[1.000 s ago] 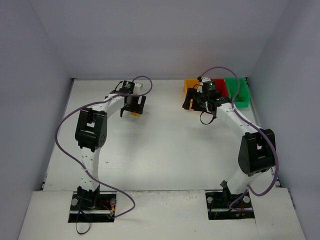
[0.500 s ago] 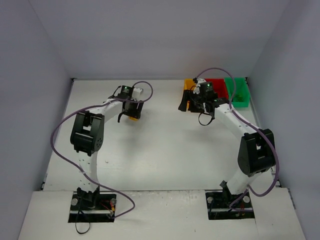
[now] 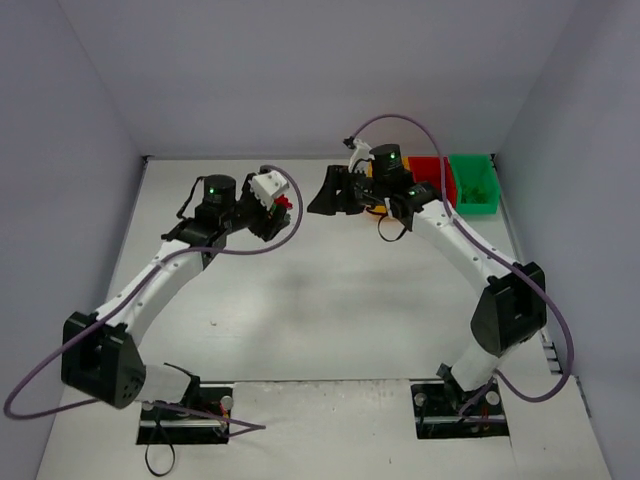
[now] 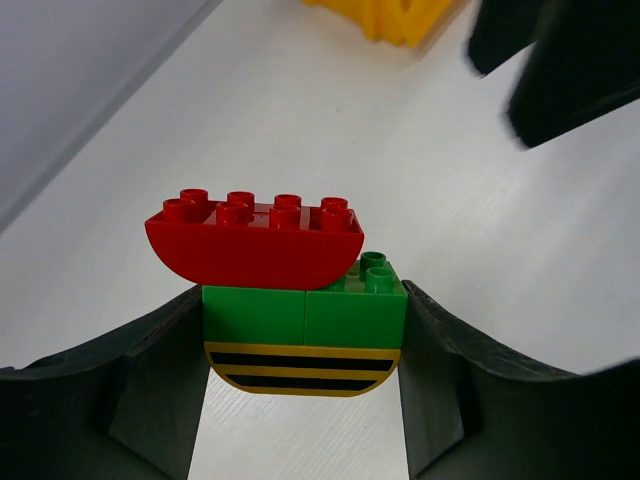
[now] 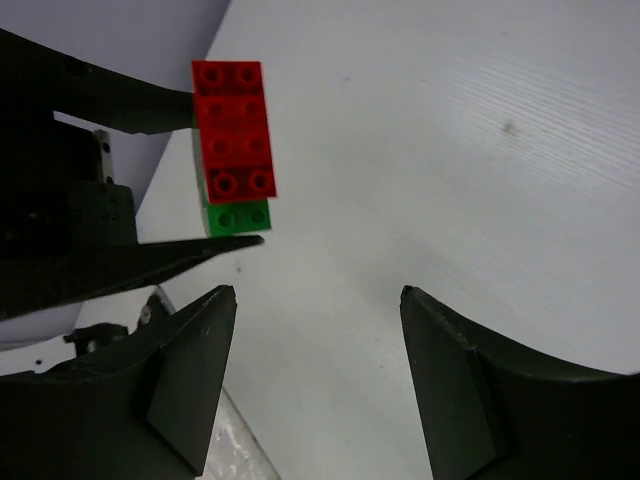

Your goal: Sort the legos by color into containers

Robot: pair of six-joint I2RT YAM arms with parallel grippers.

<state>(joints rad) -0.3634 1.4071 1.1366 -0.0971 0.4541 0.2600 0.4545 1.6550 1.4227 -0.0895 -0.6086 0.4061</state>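
In left tool (image 4: 300, 305), clamped lego stack (image 4: 255, 250)

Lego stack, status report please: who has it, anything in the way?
Left jaws shut on the lego stack, red over green over striped yellow. Right jaws open, empty, facing it. Nothing between them.

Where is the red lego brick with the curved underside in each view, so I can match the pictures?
Top external: red brick, left of centre near the back, at the left claw.
Left wrist: red brick in the centre, on top of the lego stack.
Right wrist: red brick at upper left.
Shared landmark: the left claw gripping that stack.
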